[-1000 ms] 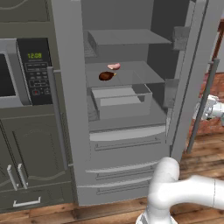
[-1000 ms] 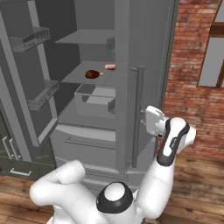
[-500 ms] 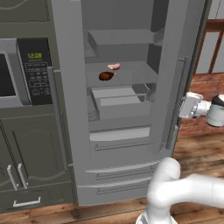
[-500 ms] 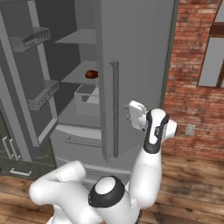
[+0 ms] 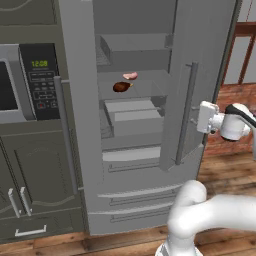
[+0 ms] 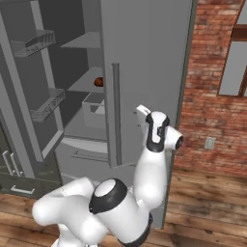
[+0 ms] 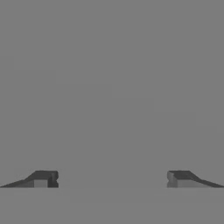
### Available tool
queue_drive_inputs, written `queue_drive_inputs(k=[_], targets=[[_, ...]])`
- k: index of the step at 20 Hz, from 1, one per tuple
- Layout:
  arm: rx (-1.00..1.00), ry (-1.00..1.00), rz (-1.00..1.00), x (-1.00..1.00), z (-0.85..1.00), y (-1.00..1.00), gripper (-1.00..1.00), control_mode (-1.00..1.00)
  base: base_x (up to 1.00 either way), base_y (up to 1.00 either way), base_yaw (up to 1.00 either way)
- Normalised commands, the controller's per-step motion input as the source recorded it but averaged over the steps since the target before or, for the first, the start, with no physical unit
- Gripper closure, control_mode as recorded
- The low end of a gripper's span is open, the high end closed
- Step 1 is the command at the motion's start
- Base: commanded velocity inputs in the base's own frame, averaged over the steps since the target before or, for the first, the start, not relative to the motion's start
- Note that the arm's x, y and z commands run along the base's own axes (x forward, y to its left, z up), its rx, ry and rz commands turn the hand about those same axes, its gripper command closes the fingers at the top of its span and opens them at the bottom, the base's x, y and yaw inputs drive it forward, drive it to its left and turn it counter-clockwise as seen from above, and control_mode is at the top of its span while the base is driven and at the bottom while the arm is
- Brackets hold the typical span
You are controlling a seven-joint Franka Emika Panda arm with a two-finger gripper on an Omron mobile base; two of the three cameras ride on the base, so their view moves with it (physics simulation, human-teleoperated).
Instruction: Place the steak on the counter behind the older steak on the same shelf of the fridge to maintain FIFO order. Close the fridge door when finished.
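Steak (image 5: 130,75) and older steak (image 5: 121,87) lie together on the shelf (image 5: 150,87) in the left base view, the pale pink one farther in and the dark one nearer the front edge, just beside each other. That order suits first-in-first-out: the older piece sits where a hand reaches first. Below them a grey drawer box (image 5: 132,116) juts forward. The fridge (image 5: 80,125) has its right door (image 5: 187,100) swung partway across the opening, and the tool (image 5: 202,117) sits against the door's outer face, just beside its vertical bar handle (image 5: 185,112). I judge the placing done and the closing push to be the step in hand. A microwave panel (image 5: 39,80) shows to the left.

From the right base view the door (image 6: 144,72) hides most of the inside; a sliver of the older steak (image 6: 98,82) peeks past its edge, above the drawer box (image 6: 94,111). The arm bends up from the base and the tool (image 6: 141,116) meets the door face to the right of the handle (image 6: 116,116), flat on, which fits pushing rather than pulling. The left door (image 6: 24,87) with its wire bins stands wide open, so more closing seems to remain.

In the hand view plain grey door surface lies close ahead, and the tool (image 7: 112,179) is spread wide with nothing between its two dark tips (image 7: 43,178): it grips nothing and bears on the panel.
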Motion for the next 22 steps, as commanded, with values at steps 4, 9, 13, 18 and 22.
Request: queue_drive_inputs(k=[4, 9, 13, 18, 22], targets=[[0.00, 0.15, -0.33, 0.43, 0.00, 0.00, -1.00, -1.00, 0.00, 0.00, 0.00], [0.00, 0.17, -0.32, 0.62, 0.00, 0.02, -1.00, -1.00, 0.00, 0.00, 0.00], [0.00, 0.16, -0.29, 0.64, 0.00, 0.00, -1.00, -1.00, 0.00, 0.00, 0.00], [0.00, 0.12, -0.28, 0.31, 0.00, 0.00, -1.00, -1.00, 0.00, 0.00, 0.00], [0.00, 0.09, -0.25, 0.12, 0.00, 0.00, -1.00, -1.00, 0.00, 0.00, 0.00]])
